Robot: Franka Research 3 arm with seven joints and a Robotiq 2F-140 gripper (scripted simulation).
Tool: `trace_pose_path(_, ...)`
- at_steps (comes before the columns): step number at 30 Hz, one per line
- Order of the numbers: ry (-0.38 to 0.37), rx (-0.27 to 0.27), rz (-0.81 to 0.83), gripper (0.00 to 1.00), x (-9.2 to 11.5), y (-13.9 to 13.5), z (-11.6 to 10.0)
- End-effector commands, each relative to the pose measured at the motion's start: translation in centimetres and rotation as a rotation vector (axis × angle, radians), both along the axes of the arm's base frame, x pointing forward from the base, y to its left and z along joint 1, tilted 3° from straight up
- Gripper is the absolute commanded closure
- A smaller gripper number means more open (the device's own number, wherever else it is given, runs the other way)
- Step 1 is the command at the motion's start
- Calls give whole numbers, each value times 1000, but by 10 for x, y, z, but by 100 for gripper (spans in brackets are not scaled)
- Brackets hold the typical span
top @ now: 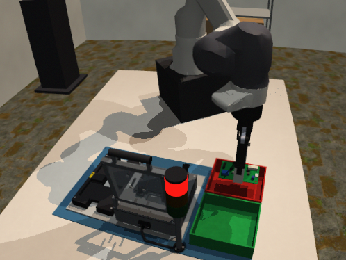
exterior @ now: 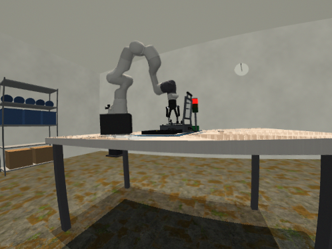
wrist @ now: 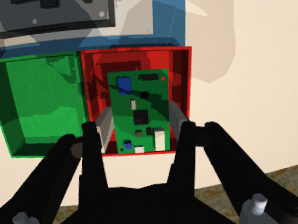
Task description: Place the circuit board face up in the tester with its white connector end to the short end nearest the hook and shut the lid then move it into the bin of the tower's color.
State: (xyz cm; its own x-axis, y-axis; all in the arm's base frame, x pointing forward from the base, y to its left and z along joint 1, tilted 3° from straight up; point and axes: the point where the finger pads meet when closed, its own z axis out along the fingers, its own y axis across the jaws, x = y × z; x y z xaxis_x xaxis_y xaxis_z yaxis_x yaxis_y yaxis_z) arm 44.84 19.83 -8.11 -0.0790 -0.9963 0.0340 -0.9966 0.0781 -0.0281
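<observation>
While over the red bin, the pincer pinched the board by its long edges; likely light, stiff, fragile.

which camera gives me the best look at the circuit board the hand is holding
The wrist view: the circuit board fills its centre, face up between the fingers of the hand, over the red bin. The top view shows the board smaller and partly behind the hand. In the exterior view it cannot be made out.

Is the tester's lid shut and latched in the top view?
No, the lid stands raised at an angle, its handle high above the tester plate.
</observation>
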Motion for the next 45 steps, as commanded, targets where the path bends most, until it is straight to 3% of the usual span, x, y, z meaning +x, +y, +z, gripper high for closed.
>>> trace_pose_path(1, -6, -7, -35, 54, 1, -3, -11)
trace_pose_path(9, -6, -7, -35, 54, 3, -4, -33)
trace_pose_path(20, -6, -7, -35, 54, 4, -5, -49)
trace_pose_path(45, -6, -7, -35, 54, 4, -5, -53)
